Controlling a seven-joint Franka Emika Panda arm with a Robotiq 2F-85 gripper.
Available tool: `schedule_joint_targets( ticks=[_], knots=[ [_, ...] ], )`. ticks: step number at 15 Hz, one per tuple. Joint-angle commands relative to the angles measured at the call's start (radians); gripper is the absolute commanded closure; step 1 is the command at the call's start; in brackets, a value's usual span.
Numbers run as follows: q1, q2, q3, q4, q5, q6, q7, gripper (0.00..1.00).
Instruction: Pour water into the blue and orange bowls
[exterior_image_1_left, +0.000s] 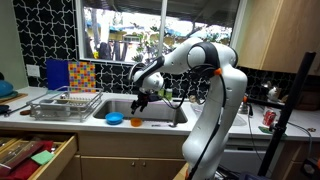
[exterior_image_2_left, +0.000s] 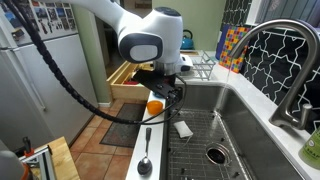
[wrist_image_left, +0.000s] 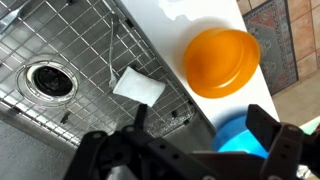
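Gripper: jaws wide apart, empty | orange bowl: counter edge beside sink | blue bowl: beside gripper

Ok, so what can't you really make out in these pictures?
- Blue bowl: in the wrist view, half covered by the open hand. Unseen in an exterior view, apparently behind the hand.
- Orange bowl: whether it holds water is unclear in every view. It is tiny in an exterior view.
- White piece on the wire grid: in the wrist view, too indistinct to identify.
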Motion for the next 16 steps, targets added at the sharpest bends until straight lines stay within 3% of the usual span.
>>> schedule_joint_targets(
  ticks=[1, 9, 10, 16],
  knots=[
    [0.036, 0.041, 0.000, 0.041, 0.103, 0.055, 0.093, 0.00],
    [0.061, 0.230, 0.061, 0.159, 0.194, 0.168, 0.280, 0.00],
    [0.056, 0.249, 0.072, 0.173, 0.206, 0.172, 0.285, 0.17],
    [0.031, 0.319, 0.108, 0.237, 0.217, 0.162, 0.322, 0.65]
  ],
)
